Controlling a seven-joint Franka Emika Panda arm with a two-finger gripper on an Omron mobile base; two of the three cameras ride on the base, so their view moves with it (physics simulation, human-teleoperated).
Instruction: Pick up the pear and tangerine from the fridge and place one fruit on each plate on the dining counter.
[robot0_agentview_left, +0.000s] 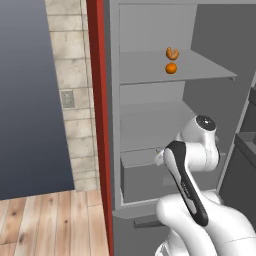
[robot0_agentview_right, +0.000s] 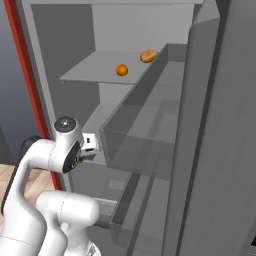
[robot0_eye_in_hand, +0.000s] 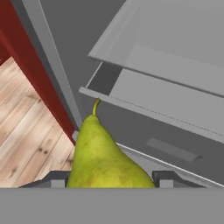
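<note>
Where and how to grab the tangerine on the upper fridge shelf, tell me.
Grip the tangerine across its widest middle, coming in level from the fridge's open front. It is a smooth ball resting near the shelf's front, so any pair of opposite sides would likely do. Keep the fingers off the pastry-like item just behind it.

Your 2 base cams look fwd from behind L/R, sharing the fridge (robot0_agentview_left: 150, 100); hand cam sits v. close, facing down.
</note>
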